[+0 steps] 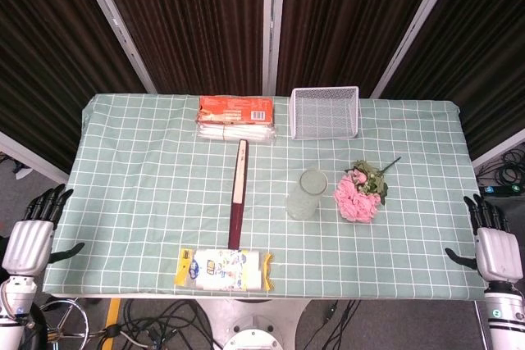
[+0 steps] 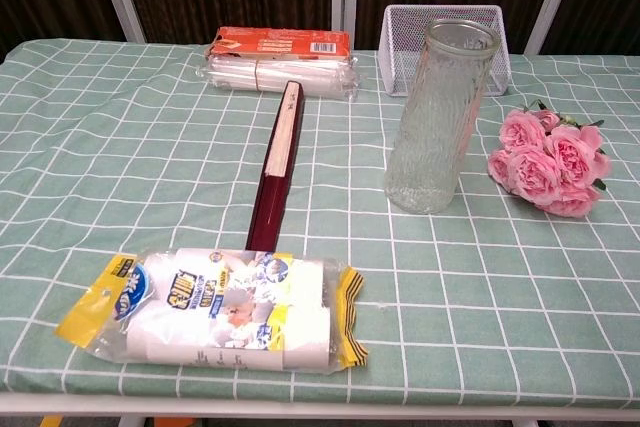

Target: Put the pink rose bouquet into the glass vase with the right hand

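Note:
The pink rose bouquet [image 1: 359,194] [image 2: 548,160] lies flat on the checked tablecloth, stems pointing to the far right. Just left of it stands the empty glass vase [image 1: 305,194] [image 2: 436,115], upright and ribbed. My right hand [image 1: 494,243] hangs beyond the table's right edge, fingers spread, holding nothing, well away from the bouquet. Off the left edge, my left hand [image 1: 31,234] is also open and empty. Neither hand appears in the chest view.
A white wire basket [image 1: 326,112] [image 2: 448,35] stands behind the vase. A dark red folded fan [image 1: 238,193] [image 2: 277,162] lies mid-table. An orange-labelled packet [image 1: 236,118] [image 2: 280,59] sits at the back, and a yellow-ended packet [image 1: 224,269] [image 2: 215,309] at the front edge.

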{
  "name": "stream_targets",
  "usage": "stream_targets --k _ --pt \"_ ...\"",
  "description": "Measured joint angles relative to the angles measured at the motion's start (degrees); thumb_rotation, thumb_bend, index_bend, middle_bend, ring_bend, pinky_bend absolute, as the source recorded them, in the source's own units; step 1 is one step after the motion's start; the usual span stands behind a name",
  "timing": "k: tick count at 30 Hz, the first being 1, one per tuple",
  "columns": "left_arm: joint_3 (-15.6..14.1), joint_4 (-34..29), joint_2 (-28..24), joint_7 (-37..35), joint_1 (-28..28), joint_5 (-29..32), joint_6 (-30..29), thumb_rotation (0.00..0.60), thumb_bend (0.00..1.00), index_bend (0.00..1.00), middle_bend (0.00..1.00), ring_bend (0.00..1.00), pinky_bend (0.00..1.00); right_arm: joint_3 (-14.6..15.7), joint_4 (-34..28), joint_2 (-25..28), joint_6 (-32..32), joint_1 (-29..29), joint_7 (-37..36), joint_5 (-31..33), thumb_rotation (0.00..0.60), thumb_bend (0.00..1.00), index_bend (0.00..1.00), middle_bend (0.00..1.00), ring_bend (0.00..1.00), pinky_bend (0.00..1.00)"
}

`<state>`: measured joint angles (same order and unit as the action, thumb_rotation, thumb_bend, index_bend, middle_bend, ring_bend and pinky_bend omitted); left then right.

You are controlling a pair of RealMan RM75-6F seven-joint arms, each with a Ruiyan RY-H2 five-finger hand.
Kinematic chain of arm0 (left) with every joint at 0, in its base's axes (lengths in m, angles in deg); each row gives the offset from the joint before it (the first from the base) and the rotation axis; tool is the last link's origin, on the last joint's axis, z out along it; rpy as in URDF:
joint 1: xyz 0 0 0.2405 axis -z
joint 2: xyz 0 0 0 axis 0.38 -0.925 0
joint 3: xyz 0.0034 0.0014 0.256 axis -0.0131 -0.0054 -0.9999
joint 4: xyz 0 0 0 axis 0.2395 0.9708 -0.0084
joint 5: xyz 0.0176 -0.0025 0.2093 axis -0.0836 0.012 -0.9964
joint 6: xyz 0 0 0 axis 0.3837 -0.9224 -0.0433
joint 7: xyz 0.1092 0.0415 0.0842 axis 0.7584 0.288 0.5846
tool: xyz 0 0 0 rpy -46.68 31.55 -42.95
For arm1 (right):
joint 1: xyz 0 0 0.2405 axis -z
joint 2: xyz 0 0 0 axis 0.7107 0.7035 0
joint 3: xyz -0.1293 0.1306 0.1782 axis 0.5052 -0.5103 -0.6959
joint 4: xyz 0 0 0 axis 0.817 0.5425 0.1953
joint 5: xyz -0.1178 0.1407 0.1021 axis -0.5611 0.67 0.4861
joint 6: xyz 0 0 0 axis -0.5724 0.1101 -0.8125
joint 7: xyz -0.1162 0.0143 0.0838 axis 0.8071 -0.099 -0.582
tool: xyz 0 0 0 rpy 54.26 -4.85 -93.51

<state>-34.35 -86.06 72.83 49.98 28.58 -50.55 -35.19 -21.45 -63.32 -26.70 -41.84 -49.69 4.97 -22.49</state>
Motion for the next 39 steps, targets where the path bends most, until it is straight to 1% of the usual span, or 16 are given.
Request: stream_targets --k 6,10,12,16,20,24,28,33,36,39 --pt "-0.07 0.01 -0.02 -0.05 -0.03 0.06 0.12 0.600 0.00 0.07 0.00 0.00 0.12 -0.05 0.13 0.14 0.56 -0.41 0.68 0.04 0.600 0.03 0.00 0.00 0.00 0.00" --pt "0.03 -0.05 -0.14 -0.01 0.23 0.00 0.39 0.600 0.00 0.07 0.00 0.00 0.12 -0.36 0.35 0.91 2.31 -1.74 1.27 -0.06 0.600 0.03 0.00 0.00 0.00 0.00" --pt "0.09 -0.18 -0.22 0.07 0.35 -0.07 0.43 0.600 0.00 0.07 0.00 0.00 0.12 -0.53 0.83 1.54 4.02 -3.20 1.73 -0.46 0.600 0.03 0.00 0.00 0.00 0.00" --pt "0.11 -0.52 -0.31 0.41 0.58 -0.23 0.64 0.600 0.00 0.07 0.00 0.00 0.12 0.14 2.16 3.14 7.85 -6.64 2.07 -3.91 0.600 0.02 0.00 0.00 0.00 0.00" --pt "-0.10 -0.68 -0.40 -0.31 0.79 -0.60 0.94 0.600 0.00 0.07 0.00 0.00 0.12 1.18 3.79 4.65 12.64 -12.07 2.11 -9.09 0.600 0.01 0.00 0.00 0.00 0.00" --pt "-0.17 -0.85 -0.68 -0.36 1.09 -0.71 1.42 0.600 0.00 0.07 0.00 0.00 0.12 1.92 4.90 4.94 17.09 -16.91 3.28 -12.23 0.600 0.00 0.00 0.00 0.00 0.00" --pt "-0.12 -0.05 -0.38 -0.69 0.98 -0.49 1.18 0.600 0.00 0.07 0.00 0.00 0.12 2.43 5.72 4.27 21.27 -21.05 5.74 -13.90 0.600 0.00 0.00 0.00 0.00 0.00" --pt "-0.13 0.59 -0.26 -1.20 0.77 -0.27 1.00 0.600 0.00 0.07 0.00 0.00 0.12 2.39 7.53 2.44 25.33 -24.52 7.08 -13.61 0.600 0.00 0.00 0.00 0.00 0.00" --pt "-0.03 1.11 -0.19 -1.80 0.71 -0.18 0.83 0.600 0.00 0.07 0.00 0.00 0.12 2.35 9.46 0.88 26.05 -25.86 5.70 -13.67 0.600 0.00 0.00 0.00 0.00 0.00" --pt "-0.04 1.40 -0.09 -2.88 0.71 -0.11 0.96 0.600 0.00 0.07 0.00 0.00 0.12 2.50 12.29 -0.97 26.25 -27.10 2.62 -14.24 0.600 0.00 0.00 0.00 0.00 0.00"
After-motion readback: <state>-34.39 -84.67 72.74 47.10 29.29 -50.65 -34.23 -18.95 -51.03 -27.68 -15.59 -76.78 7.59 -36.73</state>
